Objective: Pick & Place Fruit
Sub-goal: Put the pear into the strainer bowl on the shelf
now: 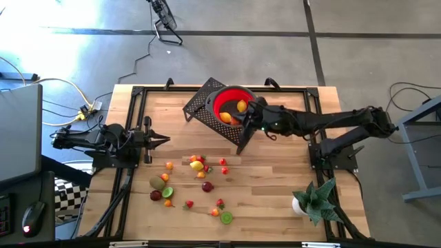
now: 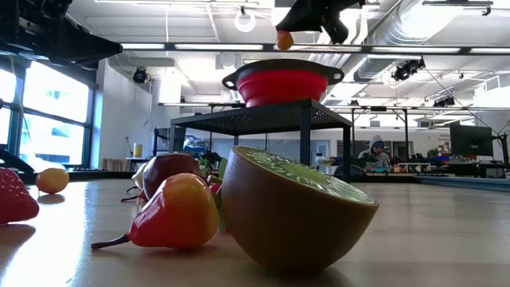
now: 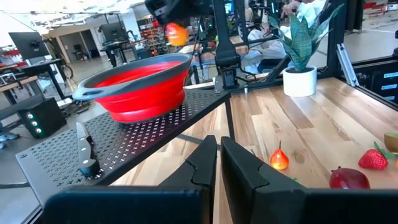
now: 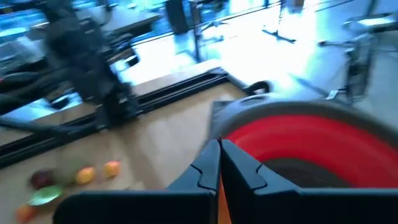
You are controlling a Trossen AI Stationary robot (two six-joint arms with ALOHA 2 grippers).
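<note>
A red bowl (image 1: 231,103) stands on a black perforated stand (image 1: 203,107) at the table's far middle, with an orange fruit (image 1: 226,117) lying in it. My right gripper (image 1: 247,111) reaches in from the table's right, above the bowl (image 2: 283,84), and is shut on a small orange fruit (image 2: 284,40). Several small toy fruits lie on the wood in the near middle, among them a yellow one (image 1: 197,165), a half kiwi (image 1: 226,218) and a strawberry (image 1: 189,204). My left gripper (image 1: 162,140) waits shut at the table's left edge, holding nothing. My right gripper pinches the small orange fruit (image 3: 177,34) between its two fingertips. The fingers come from the table's right, slanting a little downward. The fruit sits at the fingers' free ends, lifted clear above the red bowl's opening (image 3: 140,71).
A spiky green plant in a white pot (image 1: 313,200) stands at the near right corner. The right arm's base (image 1: 334,148) is at the right edge. Bare wood lies between the stand and the scattered fruit. A person sits in the room beyond (image 2: 374,151).
</note>
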